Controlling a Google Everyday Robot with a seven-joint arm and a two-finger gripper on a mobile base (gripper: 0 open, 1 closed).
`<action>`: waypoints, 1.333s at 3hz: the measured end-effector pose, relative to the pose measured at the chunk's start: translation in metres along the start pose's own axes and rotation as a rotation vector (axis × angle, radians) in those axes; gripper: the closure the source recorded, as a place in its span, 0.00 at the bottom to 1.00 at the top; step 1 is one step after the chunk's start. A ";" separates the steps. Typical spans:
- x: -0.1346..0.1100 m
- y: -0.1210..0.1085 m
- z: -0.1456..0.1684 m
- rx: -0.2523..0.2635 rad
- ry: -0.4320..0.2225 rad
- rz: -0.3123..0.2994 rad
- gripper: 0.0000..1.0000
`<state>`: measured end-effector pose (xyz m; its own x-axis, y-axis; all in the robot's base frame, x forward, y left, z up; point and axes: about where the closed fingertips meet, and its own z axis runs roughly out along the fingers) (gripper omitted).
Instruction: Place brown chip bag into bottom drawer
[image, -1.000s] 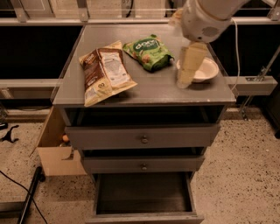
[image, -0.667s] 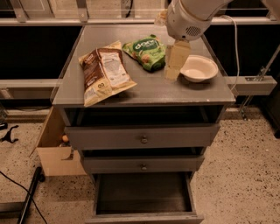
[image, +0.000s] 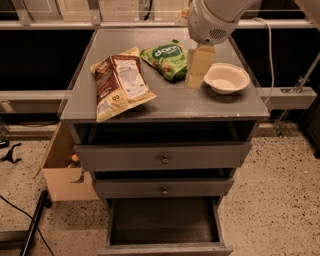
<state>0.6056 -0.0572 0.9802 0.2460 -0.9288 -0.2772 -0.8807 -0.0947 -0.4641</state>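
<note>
The brown chip bag (image: 120, 85) lies flat on the left half of the grey cabinet top (image: 165, 102), its white label panel facing up. At the foot of the cabinet the bottom drawer (image: 164, 221) is pulled out, showing a dark grey inside with nothing in it. My gripper (image: 198, 67) hangs from the white arm over the right centre of the top, between the green bag and the bowl. It is well to the right of the brown chip bag and holds nothing that I can see.
A green snack bag (image: 167, 60) lies at the back centre of the top. To its right stands a white bowl (image: 226, 77). Two shallower drawers with round knobs (image: 162, 159) are partly open. An open cardboard box (image: 62, 167) stands on the floor at the left.
The arm has swung left, from over the white bowl to the gap between the bowl and the green bag. The bags and the bowl have not moved.
</note>
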 end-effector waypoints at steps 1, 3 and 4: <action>-0.012 -0.028 0.016 0.024 -0.012 -0.067 0.00; -0.027 -0.062 0.052 -0.009 -0.073 -0.111 0.00; -0.038 -0.072 0.074 -0.054 -0.126 -0.114 0.00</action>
<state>0.6894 0.0115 0.9620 0.3908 -0.8593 -0.3299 -0.8640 -0.2189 -0.4533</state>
